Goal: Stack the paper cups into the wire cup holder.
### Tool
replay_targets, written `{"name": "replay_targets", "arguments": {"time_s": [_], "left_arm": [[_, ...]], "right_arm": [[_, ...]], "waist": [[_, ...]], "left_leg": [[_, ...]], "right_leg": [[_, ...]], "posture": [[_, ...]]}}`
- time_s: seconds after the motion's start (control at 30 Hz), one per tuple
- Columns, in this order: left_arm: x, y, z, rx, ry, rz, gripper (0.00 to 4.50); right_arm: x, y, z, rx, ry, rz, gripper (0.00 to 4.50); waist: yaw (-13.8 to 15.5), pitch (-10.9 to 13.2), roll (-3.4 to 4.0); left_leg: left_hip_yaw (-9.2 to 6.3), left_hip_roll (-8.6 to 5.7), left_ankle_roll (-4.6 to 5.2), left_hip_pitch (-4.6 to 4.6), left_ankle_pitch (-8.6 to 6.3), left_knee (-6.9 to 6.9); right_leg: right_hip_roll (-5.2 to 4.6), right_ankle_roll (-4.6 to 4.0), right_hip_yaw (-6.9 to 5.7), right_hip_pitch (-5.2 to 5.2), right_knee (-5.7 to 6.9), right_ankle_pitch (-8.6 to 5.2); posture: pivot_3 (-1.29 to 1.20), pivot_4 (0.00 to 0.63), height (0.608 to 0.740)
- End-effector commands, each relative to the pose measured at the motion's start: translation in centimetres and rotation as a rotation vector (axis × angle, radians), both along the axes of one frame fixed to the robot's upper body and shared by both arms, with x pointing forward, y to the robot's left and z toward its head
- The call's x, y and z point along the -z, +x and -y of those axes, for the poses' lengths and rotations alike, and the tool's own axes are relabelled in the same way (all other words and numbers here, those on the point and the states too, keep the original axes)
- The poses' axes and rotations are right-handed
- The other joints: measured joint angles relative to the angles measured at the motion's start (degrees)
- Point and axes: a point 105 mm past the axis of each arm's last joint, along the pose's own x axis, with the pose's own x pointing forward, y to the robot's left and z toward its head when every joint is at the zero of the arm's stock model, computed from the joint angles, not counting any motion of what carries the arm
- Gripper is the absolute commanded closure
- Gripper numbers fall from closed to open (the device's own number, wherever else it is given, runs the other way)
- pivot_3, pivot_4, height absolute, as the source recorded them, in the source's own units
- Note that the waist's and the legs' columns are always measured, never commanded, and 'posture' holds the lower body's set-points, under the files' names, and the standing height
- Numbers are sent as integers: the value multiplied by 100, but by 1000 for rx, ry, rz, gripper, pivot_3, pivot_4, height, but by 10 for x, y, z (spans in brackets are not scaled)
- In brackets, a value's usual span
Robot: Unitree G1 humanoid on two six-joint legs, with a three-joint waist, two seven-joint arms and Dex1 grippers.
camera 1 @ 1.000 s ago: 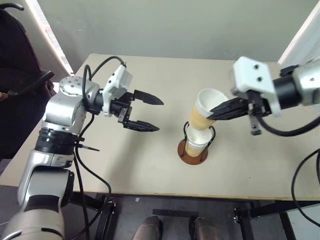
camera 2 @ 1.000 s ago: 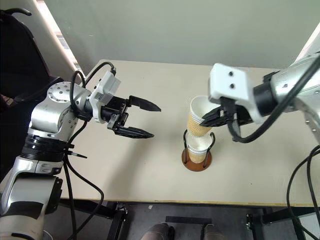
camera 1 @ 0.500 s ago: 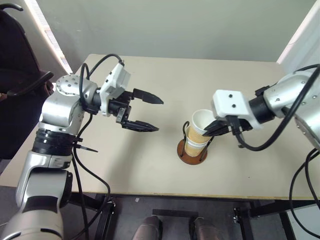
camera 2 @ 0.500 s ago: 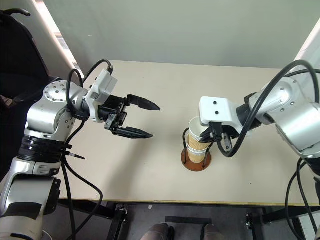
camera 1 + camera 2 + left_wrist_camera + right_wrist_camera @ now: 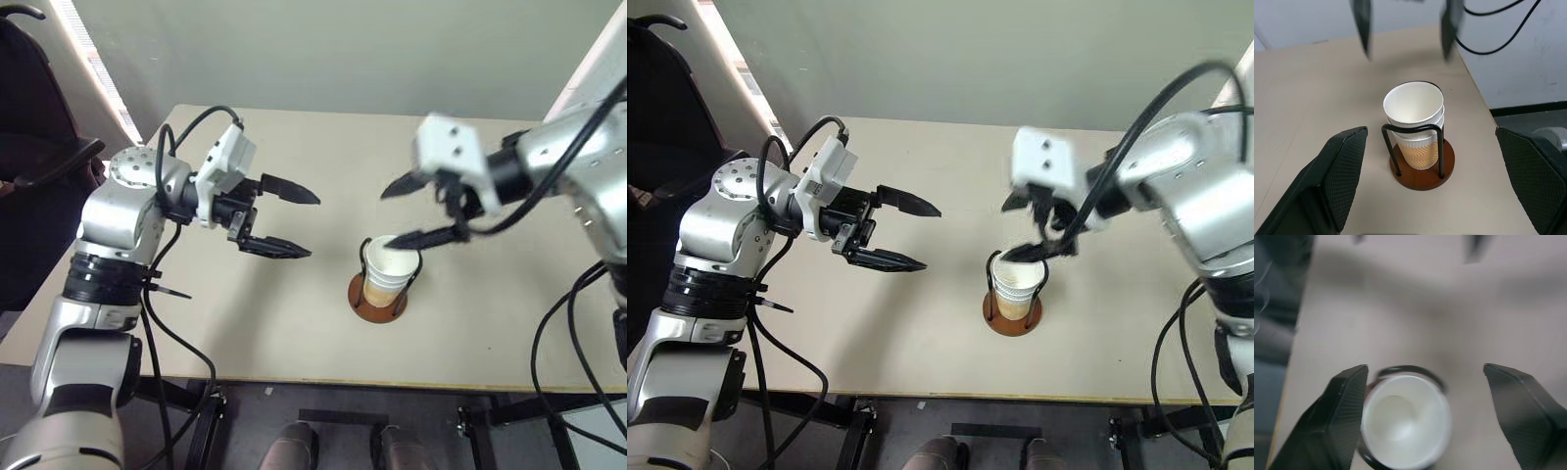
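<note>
The left gripper (image 5: 291, 222) hangs over the table (image 5: 294, 333) with fingers spread, empty. To its right, the paper cups (image 5: 389, 269) sit nested in the wire cup holder (image 5: 377, 296), just below the right gripper (image 5: 413, 212), whose fingers are spread apart and hold nothing.

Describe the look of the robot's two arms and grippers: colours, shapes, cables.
Both arms are silver-grey metal with rounded joint housings and black rings, and loose black cables loop along them. Each wrist carries a white boxy block. The left gripper and the right gripper each have two slim, pointed black fingers; up close, the fingers show a fine cross-hatched texture.
</note>
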Motion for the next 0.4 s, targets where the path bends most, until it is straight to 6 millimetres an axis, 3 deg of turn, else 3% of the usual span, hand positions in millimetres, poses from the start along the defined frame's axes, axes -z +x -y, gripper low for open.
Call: {"name": "replay_targets", "arguments": {"time_s": [0.03, 0.23, 0.4], "left_arm": [[-13, -2, -12, -42, -6, 54, 0], [-17, 9, -33, -162, 4, 47, 0], [-13, 11, -45, -232, -7, 17, 0]], "right_arm": [[-34, -6, 27, 110, 142, 45, 774], [-20, 3, 79, 332, 230, -2, 774], [10, 8, 96, 432, 250, -34, 774]], "waist": [[4, 0, -1], [7, 1, -4], [4, 1, -4]], "left_leg": [[0, 0, -4, 1, 2, -7], [0, 2, -25, 16, 12, -46], [-1, 7, -43, 19, 27, -68]], "right_leg": [[0, 1, 0, -1, -1, 0], [-1, 9, 1, -3, -1, 4], [1, 12, 0, -16, 13, 6]], "posture": [[0, 150, 740], [0, 150, 740], [0, 150, 740]]}}
